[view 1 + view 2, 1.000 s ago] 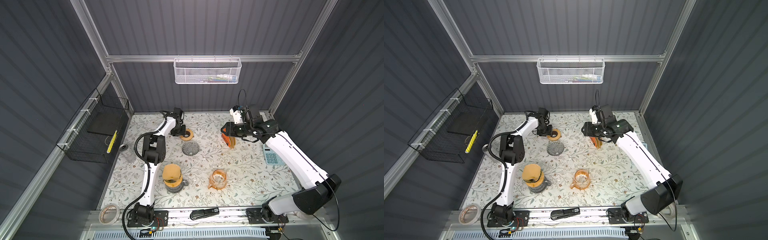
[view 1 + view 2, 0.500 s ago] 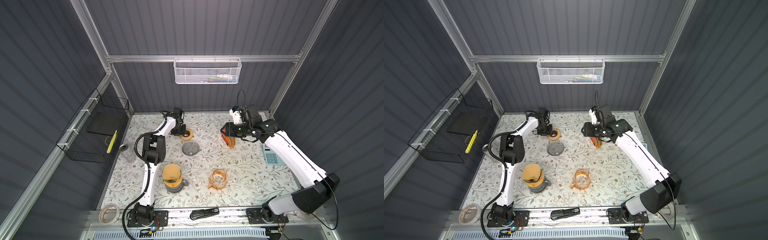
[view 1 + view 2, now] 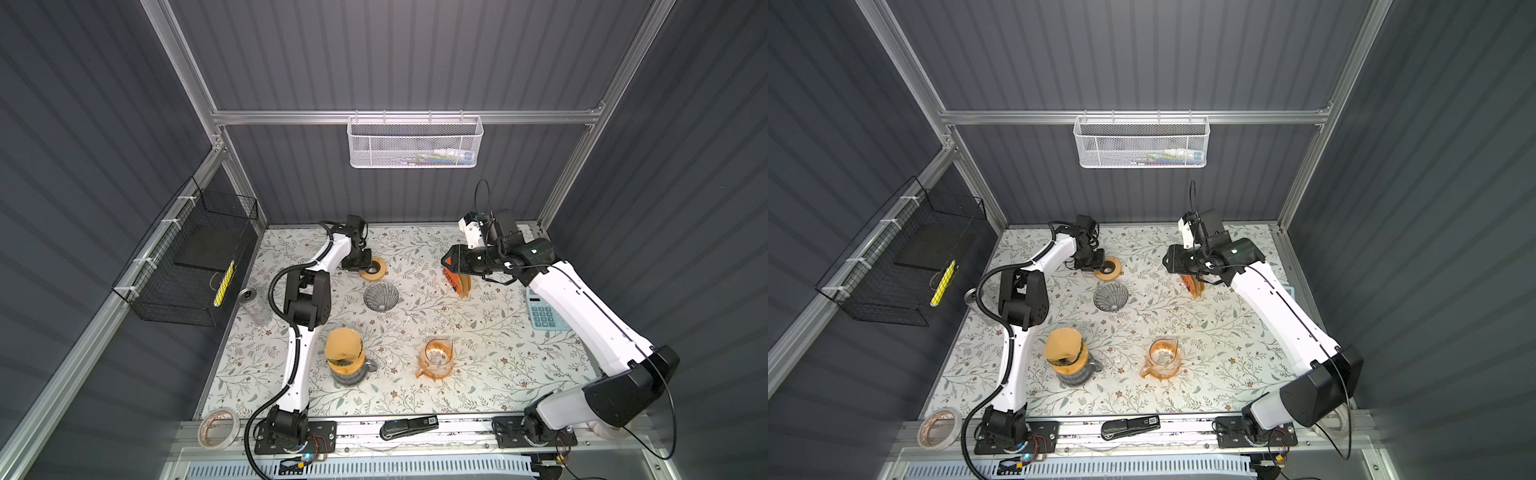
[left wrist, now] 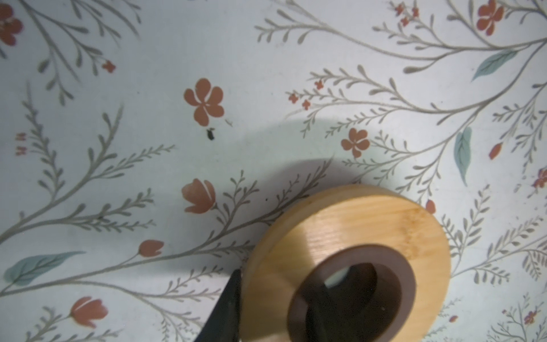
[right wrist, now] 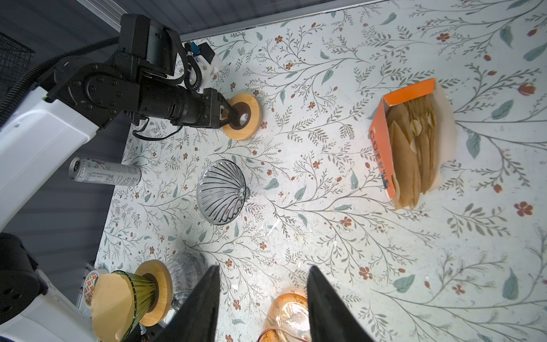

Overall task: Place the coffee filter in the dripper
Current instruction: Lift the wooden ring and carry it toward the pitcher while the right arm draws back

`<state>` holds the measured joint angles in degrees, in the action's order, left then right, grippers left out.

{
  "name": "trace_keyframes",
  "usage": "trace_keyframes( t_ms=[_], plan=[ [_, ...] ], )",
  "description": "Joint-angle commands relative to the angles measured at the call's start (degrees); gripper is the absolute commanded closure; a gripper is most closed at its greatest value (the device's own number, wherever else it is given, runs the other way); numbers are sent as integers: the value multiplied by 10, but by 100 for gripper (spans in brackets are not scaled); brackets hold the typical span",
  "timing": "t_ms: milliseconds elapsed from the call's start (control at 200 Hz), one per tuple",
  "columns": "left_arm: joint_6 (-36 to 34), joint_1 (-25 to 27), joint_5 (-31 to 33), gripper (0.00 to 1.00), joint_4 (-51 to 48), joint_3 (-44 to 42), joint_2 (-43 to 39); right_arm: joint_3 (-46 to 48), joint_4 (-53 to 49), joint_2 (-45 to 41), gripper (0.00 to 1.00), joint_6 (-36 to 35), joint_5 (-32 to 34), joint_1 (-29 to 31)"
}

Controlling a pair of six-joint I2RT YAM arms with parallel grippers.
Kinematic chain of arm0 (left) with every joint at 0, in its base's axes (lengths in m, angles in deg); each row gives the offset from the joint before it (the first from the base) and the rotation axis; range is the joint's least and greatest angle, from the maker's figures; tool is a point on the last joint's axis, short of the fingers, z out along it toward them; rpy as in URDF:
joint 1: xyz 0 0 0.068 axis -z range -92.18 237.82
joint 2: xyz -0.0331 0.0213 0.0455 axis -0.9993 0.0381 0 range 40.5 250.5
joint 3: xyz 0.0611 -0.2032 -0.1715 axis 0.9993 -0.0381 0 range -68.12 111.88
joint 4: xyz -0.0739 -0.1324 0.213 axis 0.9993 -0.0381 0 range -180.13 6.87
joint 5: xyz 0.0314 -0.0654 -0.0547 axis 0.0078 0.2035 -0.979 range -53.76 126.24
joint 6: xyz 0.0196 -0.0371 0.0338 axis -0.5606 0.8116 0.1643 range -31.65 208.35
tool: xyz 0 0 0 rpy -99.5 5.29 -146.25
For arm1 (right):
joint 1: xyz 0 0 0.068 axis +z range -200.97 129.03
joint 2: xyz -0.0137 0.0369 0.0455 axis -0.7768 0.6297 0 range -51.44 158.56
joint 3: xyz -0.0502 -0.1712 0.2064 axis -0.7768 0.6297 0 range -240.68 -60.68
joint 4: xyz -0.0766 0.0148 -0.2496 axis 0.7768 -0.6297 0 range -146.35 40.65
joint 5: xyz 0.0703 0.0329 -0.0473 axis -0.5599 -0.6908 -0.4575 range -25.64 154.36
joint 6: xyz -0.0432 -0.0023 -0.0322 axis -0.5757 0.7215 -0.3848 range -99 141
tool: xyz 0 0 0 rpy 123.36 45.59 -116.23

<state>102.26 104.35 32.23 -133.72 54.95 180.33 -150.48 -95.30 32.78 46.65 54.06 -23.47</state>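
Note:
Brown paper coffee filters [image 5: 414,148] stand packed in an open orange box [image 3: 457,282] at the back right. A grey ribbed glass dripper [image 3: 381,296] [image 5: 222,192] lies tipped on the mat in both top views [image 3: 1111,296]. My left gripper [image 4: 272,314] [image 5: 233,115] is shut on a wooden ring [image 4: 355,231] [image 3: 372,269], one finger in its hole and one outside. My right gripper [image 5: 263,308] [image 3: 451,266] hangs open above the mat beside the box, with nothing between its fingers.
A green dripper with a filter [image 3: 343,351] sits on a glass carafe at the front left. An orange glass pitcher [image 3: 435,357] stands front centre. A can [image 3: 253,305] lies at the left edge, a calculator [image 3: 542,311] at the right, a stapler [image 3: 409,427] and tape roll [image 3: 218,428] on the front rail.
My left gripper has closed on the wooden ring's wall. The right arm has shifted only slightly, and its jaws stay as wide as before.

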Motion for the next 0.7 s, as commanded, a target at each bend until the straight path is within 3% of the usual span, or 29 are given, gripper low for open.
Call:
trace_keyframes(
  t_ms=[0,695],
  plan=[
    [-9,3,2,100,-10,-9,-45,-17,-8,-4,51,2,2,2],
    [-1,3,-3,100,-37,-58,-173,8,-2,-53,52,7,9,15]
  ],
)
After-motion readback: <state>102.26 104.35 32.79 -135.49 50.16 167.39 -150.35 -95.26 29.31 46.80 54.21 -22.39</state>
